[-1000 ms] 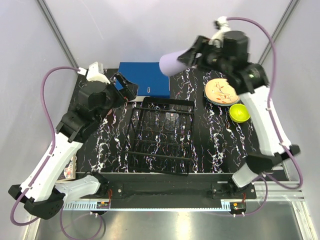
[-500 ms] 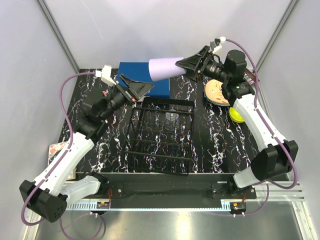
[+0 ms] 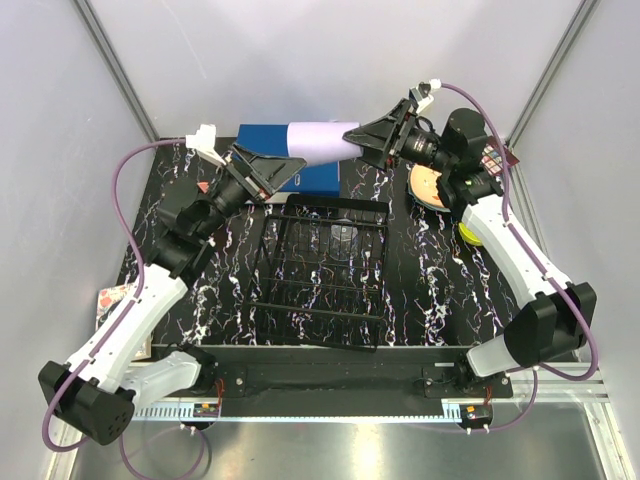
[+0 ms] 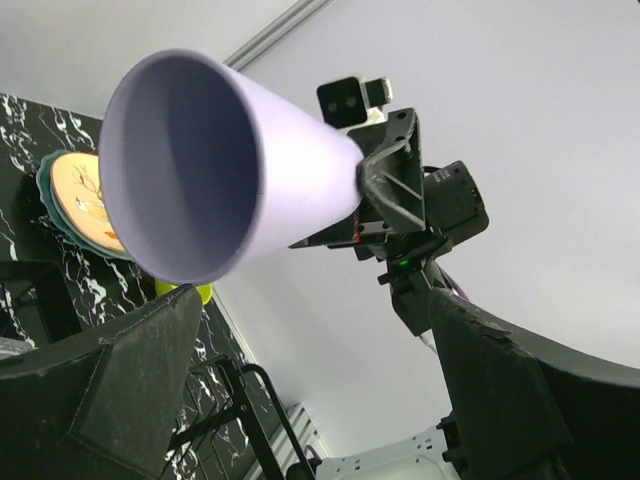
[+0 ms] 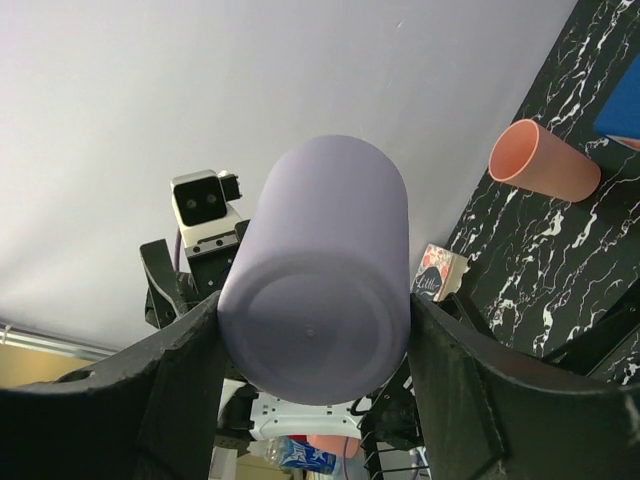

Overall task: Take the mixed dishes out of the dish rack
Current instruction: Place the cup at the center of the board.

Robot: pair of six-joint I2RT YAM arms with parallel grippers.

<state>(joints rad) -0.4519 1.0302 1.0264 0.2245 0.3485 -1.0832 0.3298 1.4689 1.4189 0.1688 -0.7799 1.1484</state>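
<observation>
Nearest me, the dish rack (image 3: 325,203) sits at the middle of the black marbled table (image 3: 430,285): a rectangle of thin black wire bars with a raised rim.

Both arms reach away from me and lean in toward each other over the far edge. The left gripper (image 3: 285,178) is spread wide with nothing in it, and its wedge-shaped black fingers (image 4: 130,390) point at the cup's mouth, close but apart from it. The right gripper (image 3: 352,143) clamps the lilac cup (image 3: 322,143) by its base end, one finger (image 5: 170,390) pressed on each side.

The cup is smooth matte plastic, tapered, and held level in the air above the blue binder (image 3: 300,178), its open end to the left.

At the far right lie stacked plates (image 3: 432,185), peach on teal, with a yellow bowl (image 3: 466,236) just nearer. A salmon-pink cup (image 5: 545,160) stands upright on the table.
</observation>
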